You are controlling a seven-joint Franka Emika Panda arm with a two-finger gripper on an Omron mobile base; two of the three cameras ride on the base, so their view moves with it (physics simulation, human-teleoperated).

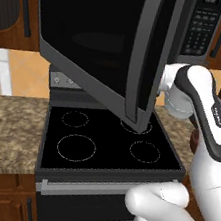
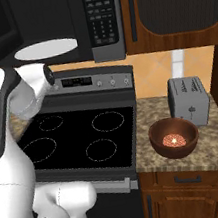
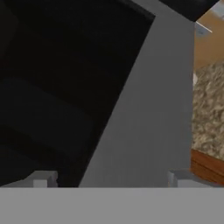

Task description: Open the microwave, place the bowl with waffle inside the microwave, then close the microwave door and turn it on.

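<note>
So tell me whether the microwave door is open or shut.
Open. The microwave door is swung out over the stove, and the white turntable plate inside shows.

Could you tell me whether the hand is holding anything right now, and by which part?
It cannot be told: the hand sits at the grey-framed edge of the open black-glass microwave door, but no closed grip shows.

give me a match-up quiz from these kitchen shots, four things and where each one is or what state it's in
Things:
1. microwave door
2. bowl with waffle
3. toaster
4. turntable plate

Places or states:
a. on the counter, in front of the toaster
b. swung open over the stove
c. inside the open microwave
d. on the counter behind the bowl

Pairs: 1-b, 2-a, 3-d, 4-c
</note>
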